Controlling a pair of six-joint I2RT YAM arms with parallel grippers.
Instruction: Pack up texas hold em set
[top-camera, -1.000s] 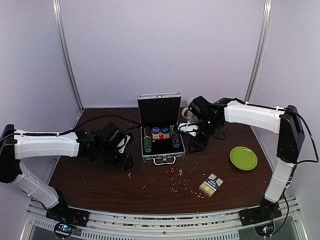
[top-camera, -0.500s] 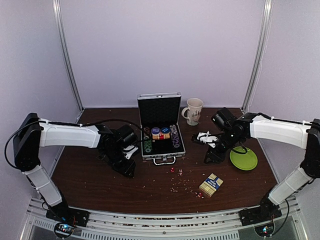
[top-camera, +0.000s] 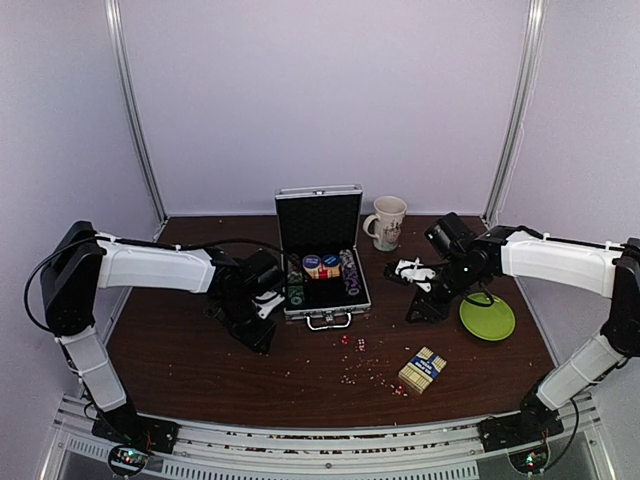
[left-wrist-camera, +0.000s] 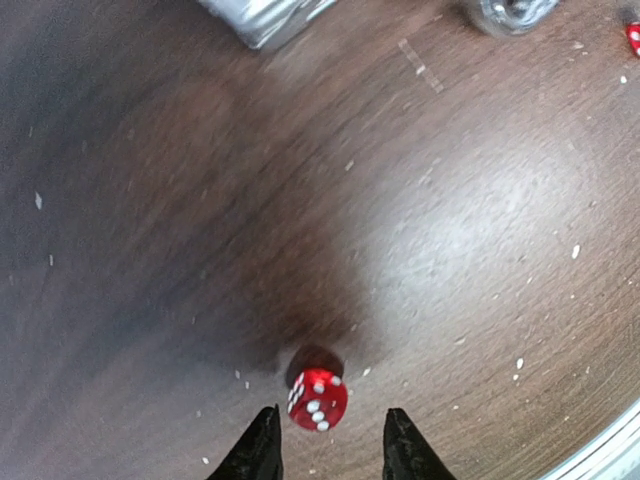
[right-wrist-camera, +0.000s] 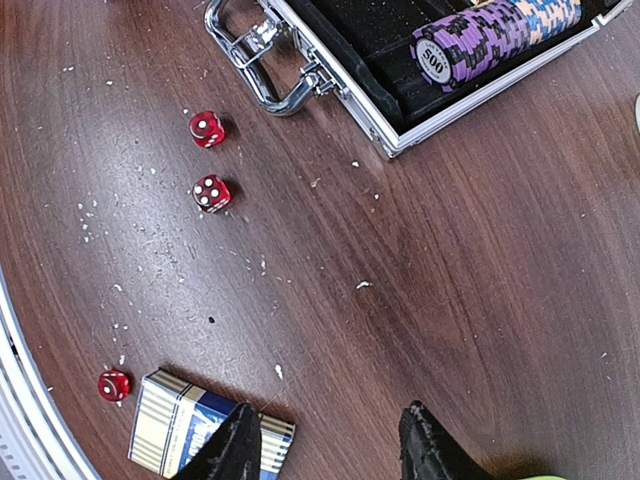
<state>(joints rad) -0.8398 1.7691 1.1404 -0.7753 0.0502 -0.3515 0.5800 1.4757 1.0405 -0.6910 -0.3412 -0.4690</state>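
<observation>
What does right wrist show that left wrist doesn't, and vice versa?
Only right wrist: a purple chip stack lying in the case, three red dice on the table, and the card box by the right fingers. Only left wrist: a lone red die between the open left fingers. Both: the silver case edge, the case handle and the brown table.

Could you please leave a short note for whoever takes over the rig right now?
Left gripper: open, fingers either side of a red die by the front left corner of the case.
Right gripper: open, empty, near the card box.
Done: chips in the open case.
Left: that die, three more dice on the table, the card box, then closing the lid.
</observation>
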